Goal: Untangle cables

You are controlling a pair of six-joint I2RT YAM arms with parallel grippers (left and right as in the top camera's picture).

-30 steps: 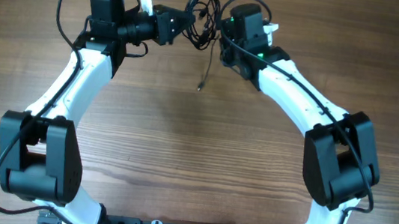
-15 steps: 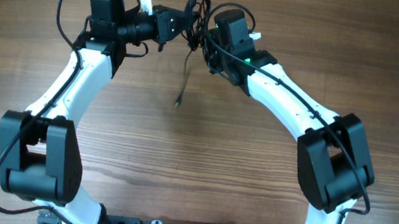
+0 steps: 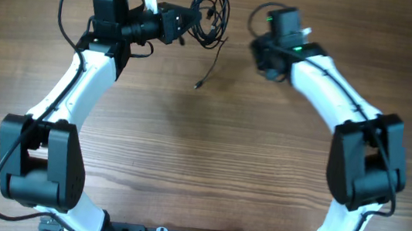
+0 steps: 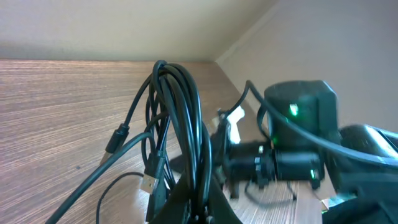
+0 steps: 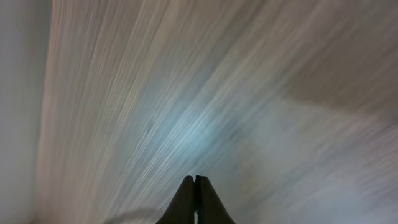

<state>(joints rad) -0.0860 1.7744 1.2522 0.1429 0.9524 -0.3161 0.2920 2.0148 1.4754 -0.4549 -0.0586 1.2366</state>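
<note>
Cables (image 3: 211,13) sit in a black bunch near the far edge of the bench (image 3: 209,155). We see the left claw (image 3: 184,26) pinched tight on them. One loose end (image 3: 197,87) trails toward the middle of the bench. The right claw (image 5: 196,182) is squeezed closed with nothing in it, well apart from the bunch.

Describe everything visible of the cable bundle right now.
The cables are thin black cords bunched in tangled loops, pinched in the left gripper's shut jaws near the table's far edge. Small plug ends show among the loops. One loose strand trails toward the table's middle, ending in a plug.
</note>
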